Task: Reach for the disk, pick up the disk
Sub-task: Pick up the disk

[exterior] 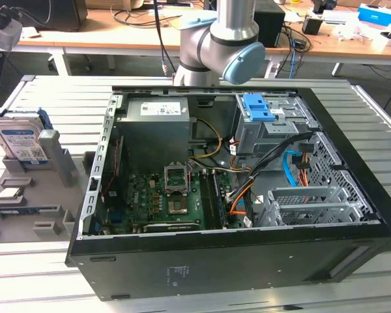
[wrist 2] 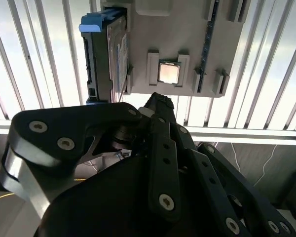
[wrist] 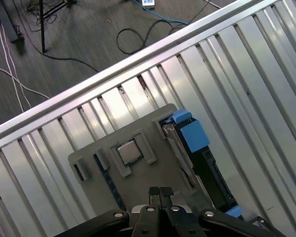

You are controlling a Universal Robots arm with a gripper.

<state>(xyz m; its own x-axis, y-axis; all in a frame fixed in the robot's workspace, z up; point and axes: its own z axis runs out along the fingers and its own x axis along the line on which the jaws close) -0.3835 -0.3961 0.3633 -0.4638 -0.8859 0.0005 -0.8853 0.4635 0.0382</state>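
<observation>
In the exterior view, the disk [exterior: 19, 138] stands on edge in a grey holder [exterior: 60, 163], outside the computer case [exterior: 234, 261].

In the second wrist view, the gripper [wrist 2: 157, 98] has its fingers pressed together and empty. The disk [wrist 2: 108, 54] sits ahead of the tips, off to one side.

In the first wrist view, the disk [wrist: 191, 136] again lies beyond the closed tips [wrist: 158, 191].

It looks rigid, fairly heavy and shock-sensitive, and is probably best pinched firmly across its flat faces at the exposed upper edge.

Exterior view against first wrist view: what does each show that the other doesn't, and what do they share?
Exterior view: the open computer case and the arm. First wrist view: the gripper, shut, over the grey holder, and the floor with cables. Both: the disk standing on edge in the holder, with the chip beside it.
</observation>
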